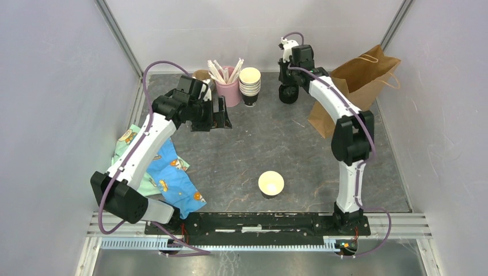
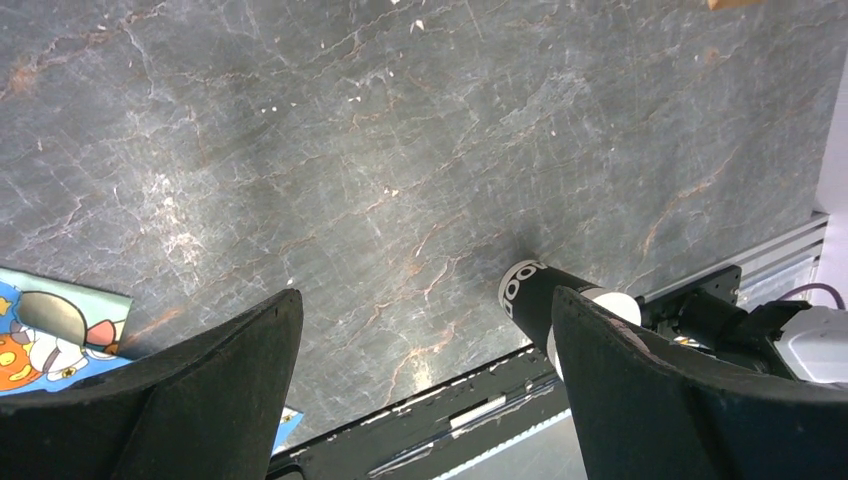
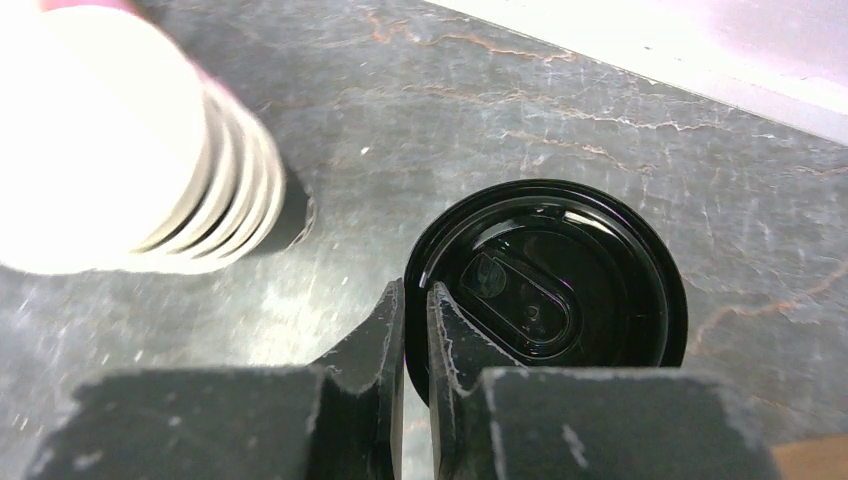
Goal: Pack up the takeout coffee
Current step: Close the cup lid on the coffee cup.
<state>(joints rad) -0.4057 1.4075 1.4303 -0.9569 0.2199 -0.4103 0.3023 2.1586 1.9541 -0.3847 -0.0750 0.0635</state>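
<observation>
The right end effector [image 3: 415,292] is pinching almost together on the left rim of the round black plastic lid [image 3: 560,300] at the far side of the grey marbled desk [image 1: 299,144]. It is best lifting straight up, taking only 1 lid. The small black paper cup [image 1: 270,184], cream inside, is standing lidless near the front centre. The left end effector [image 2: 425,300] is hanging wide apart. White lettering on the cup is showing only partly and is unreadable.
</observation>
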